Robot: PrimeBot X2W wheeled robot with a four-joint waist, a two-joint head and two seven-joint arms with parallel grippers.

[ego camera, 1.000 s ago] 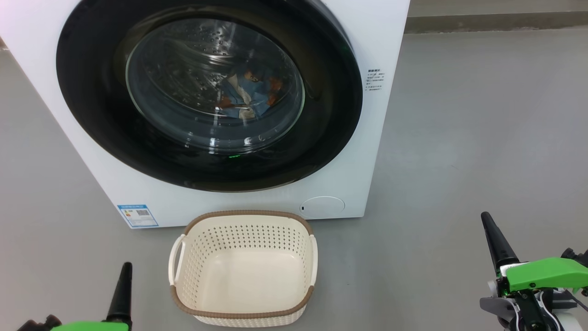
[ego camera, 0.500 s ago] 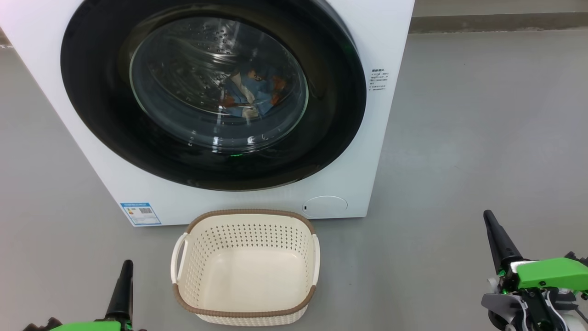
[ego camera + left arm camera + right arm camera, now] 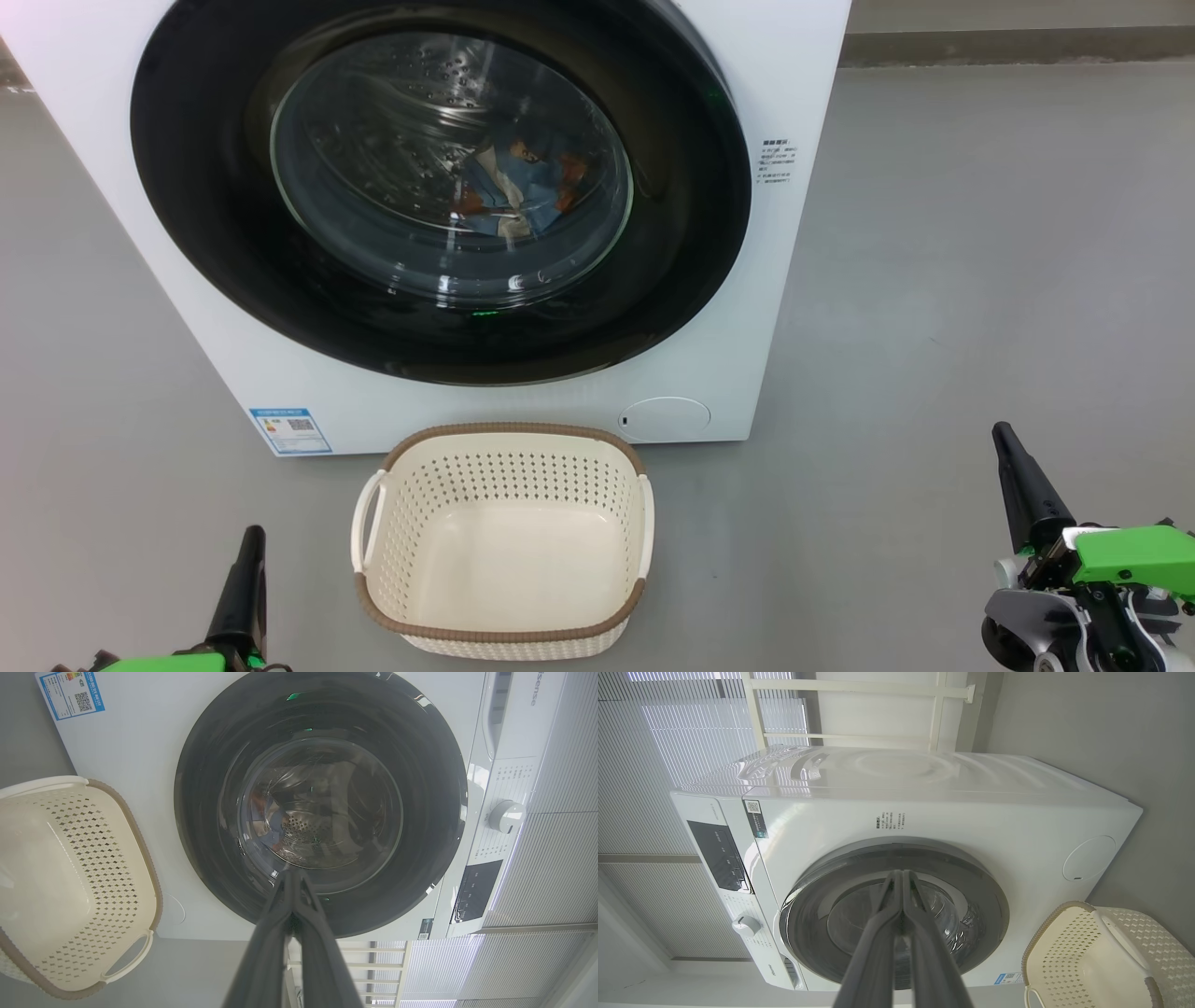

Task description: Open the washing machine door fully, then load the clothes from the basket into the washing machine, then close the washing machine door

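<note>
The white washing machine (image 3: 794, 56) stands ahead with its round black door (image 3: 205, 233) flat against the front. Through the glass window I see the blue bear-print clothes (image 3: 523, 182) lying in the steel drum. In front of the machine, on the floor, sits the cream basket (image 3: 504, 448), with nothing in it. My left gripper (image 3: 250, 541) is low at the left, shut and holding nothing. My right gripper (image 3: 1004, 439) is low at the right, also shut and holding nothing. In the wrist views the left gripper (image 3: 292, 875) and the right gripper (image 3: 901, 875) each point at the door, both well back from it.
Grey floor (image 3: 980, 280) spreads wide to the right of the machine. A blue label (image 3: 289, 429) sits at the machine's lower left, a round cover (image 3: 665, 418) at its lower right. Control panel and knob (image 3: 507, 815) lie along the machine's top. Pale blinds (image 3: 658, 765) and a white frame stand behind.
The whole head view has shifted slightly, so the camera moved. Both grippers sit at about the same place in the picture as before and stay shut.
</note>
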